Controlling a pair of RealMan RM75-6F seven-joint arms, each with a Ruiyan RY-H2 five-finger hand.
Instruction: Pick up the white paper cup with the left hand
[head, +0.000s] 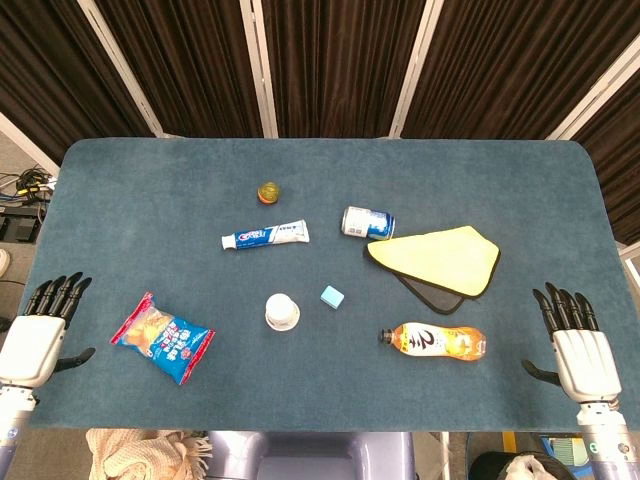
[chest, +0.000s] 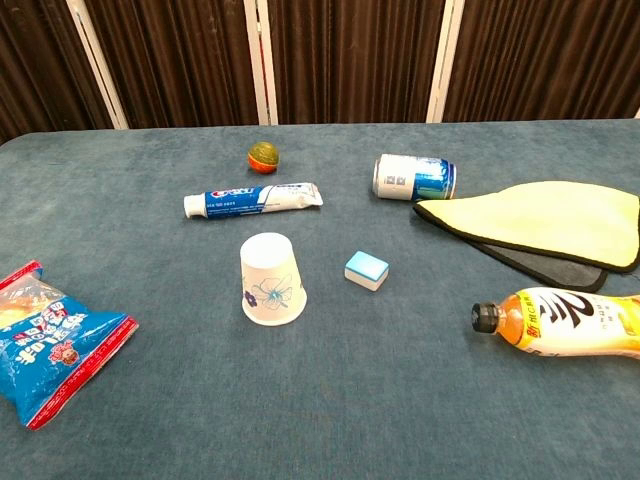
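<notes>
The white paper cup (head: 282, 311) (chest: 271, 279) stands upside down near the middle of the blue table, with a faint flower print on its side. My left hand (head: 40, 328) rests at the table's left front corner, fingers spread and holding nothing, well left of the cup. At the right front corner my right hand (head: 575, 337) is also spread and holds nothing. Neither hand shows in the chest view.
A snack bag (head: 162, 337) (chest: 45, 337) lies between my left hand and the cup. Behind the cup lie a toothpaste tube (head: 265, 236) (chest: 253, 199) and a small ball (head: 268, 192). To its right are a blue block (head: 332, 296), a can (head: 367, 222), a yellow cloth (head: 440, 258) and an orange bottle (head: 433, 342).
</notes>
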